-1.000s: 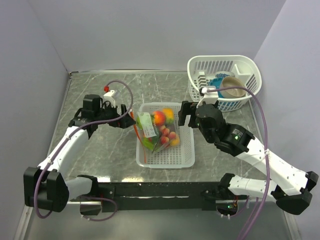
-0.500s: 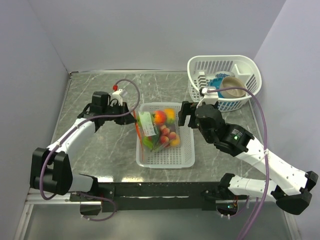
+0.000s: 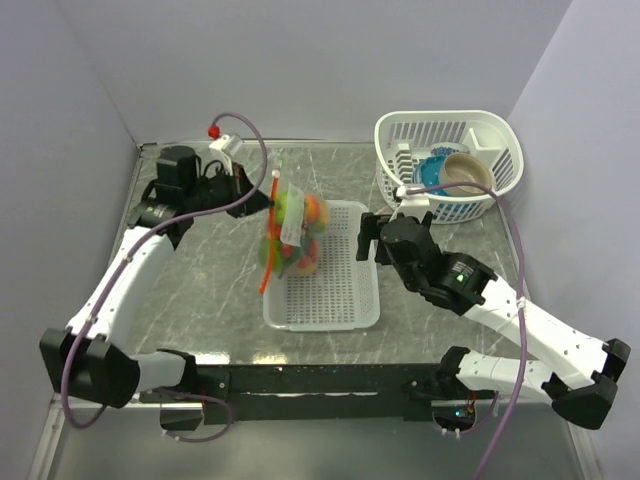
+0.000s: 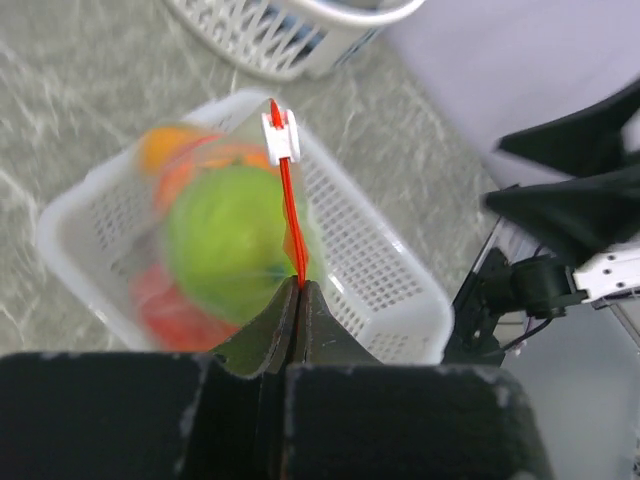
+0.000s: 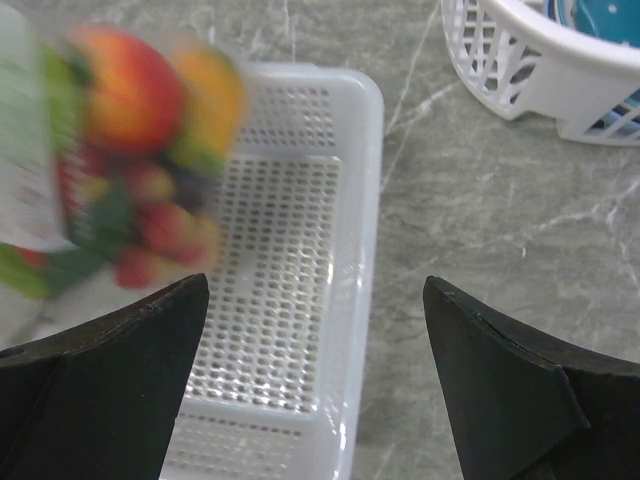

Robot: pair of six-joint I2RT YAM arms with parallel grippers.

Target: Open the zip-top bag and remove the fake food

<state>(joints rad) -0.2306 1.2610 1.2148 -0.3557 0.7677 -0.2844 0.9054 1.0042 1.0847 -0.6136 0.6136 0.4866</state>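
Observation:
The zip-top bag [image 3: 290,235] hangs in the air over the left edge of the white slotted tray [image 3: 335,300], lifted clear of it. My left gripper [image 3: 258,200] is shut on its orange-red zip strip [image 4: 291,220], and the white slider [image 4: 280,131] sticks out beyond the fingers. The fake food [image 4: 225,240] fills the bag: a green piece, with orange and red ones behind it, all blurred. My right gripper [image 3: 366,240] stands open at the tray's right rim, holding nothing. In the right wrist view the bag [image 5: 130,150] hangs at upper left, apart from the open gripper [image 5: 315,290].
A white laundry-style basket [image 3: 500,135] at the back right holds a blue bowl [image 3: 435,168] and a beige bowl [image 3: 468,178]. Grey walls close in the marble table on the left, back and right. The tray [image 5: 300,250] lies between both arms.
My left gripper closed on the zip strip and raised the bag up out of the tray. The tray slid slightly left. The right gripper stayed open and barely moved.

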